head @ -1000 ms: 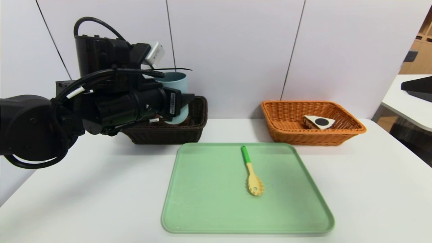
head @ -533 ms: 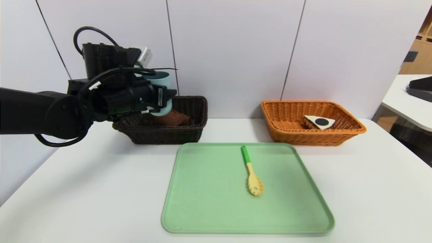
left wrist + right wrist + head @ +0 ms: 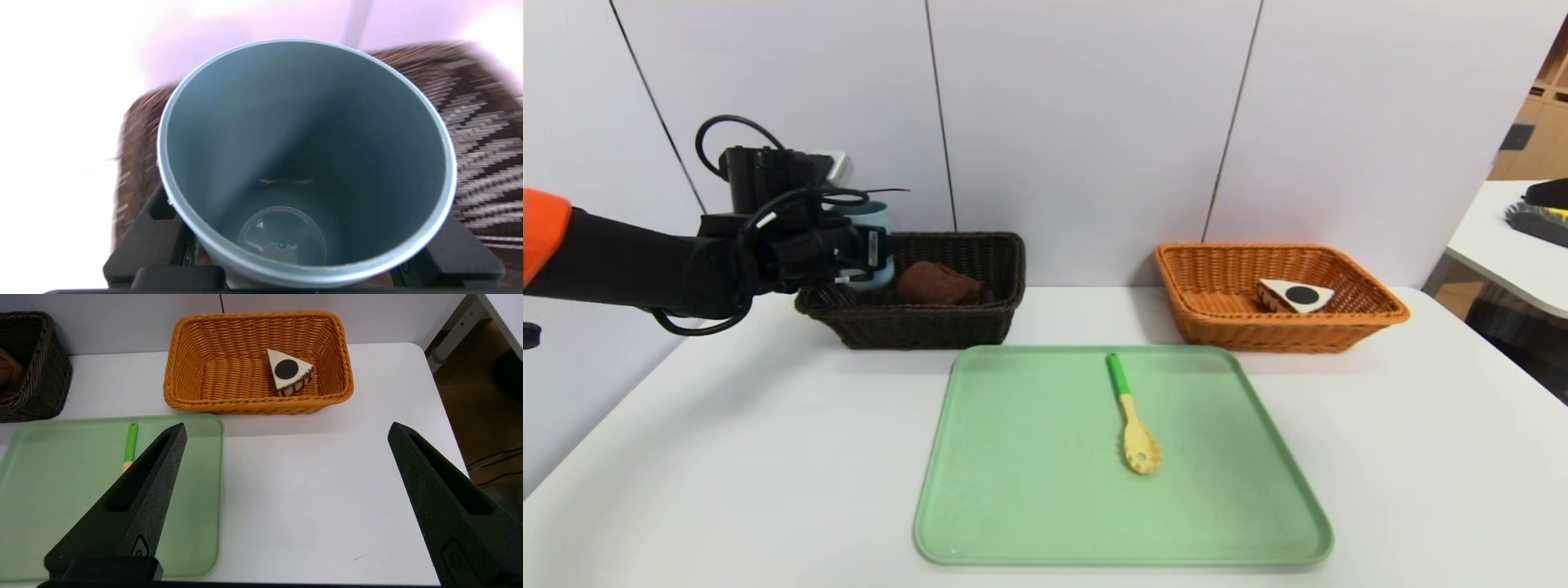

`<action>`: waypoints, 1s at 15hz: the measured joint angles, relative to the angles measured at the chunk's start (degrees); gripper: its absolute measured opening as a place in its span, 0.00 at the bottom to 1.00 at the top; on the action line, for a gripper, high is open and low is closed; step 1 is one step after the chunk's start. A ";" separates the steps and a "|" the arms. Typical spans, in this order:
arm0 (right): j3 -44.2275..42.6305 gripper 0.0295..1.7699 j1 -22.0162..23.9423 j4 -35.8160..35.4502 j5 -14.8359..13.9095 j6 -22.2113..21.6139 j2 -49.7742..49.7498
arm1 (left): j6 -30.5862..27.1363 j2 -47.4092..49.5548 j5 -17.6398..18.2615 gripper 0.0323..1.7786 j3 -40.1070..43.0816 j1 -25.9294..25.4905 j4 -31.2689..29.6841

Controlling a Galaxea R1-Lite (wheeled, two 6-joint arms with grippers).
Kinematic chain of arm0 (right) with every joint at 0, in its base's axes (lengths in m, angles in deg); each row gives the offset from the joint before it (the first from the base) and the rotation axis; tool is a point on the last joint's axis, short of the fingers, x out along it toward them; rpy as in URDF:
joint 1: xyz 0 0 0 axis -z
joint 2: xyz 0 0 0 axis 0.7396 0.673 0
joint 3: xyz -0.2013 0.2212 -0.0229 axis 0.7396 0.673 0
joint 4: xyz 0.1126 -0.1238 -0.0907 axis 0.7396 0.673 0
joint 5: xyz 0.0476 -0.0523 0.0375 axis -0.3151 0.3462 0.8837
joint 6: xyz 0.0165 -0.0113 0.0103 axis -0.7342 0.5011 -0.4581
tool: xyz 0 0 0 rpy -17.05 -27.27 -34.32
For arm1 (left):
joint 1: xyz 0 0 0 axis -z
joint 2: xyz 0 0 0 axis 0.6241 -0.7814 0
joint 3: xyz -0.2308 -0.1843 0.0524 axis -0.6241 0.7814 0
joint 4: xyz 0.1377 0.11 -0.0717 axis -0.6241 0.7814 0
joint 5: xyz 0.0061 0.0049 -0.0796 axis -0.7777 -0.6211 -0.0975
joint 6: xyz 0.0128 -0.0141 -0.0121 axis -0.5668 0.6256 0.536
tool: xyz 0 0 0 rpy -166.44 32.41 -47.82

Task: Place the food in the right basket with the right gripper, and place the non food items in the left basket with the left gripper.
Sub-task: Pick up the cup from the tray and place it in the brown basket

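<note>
Your left gripper [image 3: 880,249] clasped the round plastic cup [image 3: 869,245] over the dark woven basket [image 3: 923,327]; your right gripper [image 3: 288,428], wide open, held nothing.

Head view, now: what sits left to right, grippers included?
Left gripper holding the cup, brown towel in the dark basket, spoon on the green tray, cake slice in the orange basket.

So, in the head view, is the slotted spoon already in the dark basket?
No, the slotted spoon lies on the green tray, outside the dark basket.
</note>
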 joint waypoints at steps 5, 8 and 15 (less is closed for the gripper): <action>0.17 0.96 0.30 0.09 -0.01 -0.04 0.06 | -0.09 -4.19 0.52 0.65 -0.13 -1.50 -3.28; 0.17 0.96 1.46 0.26 0.16 0.09 0.06 | -0.13 -5.40 0.41 0.65 -0.09 -1.49 -3.80; 0.94 0.96 2.04 0.06 1.04 0.07 0.06 | -0.06 -6.12 0.28 0.82 -0.35 -1.46 -5.90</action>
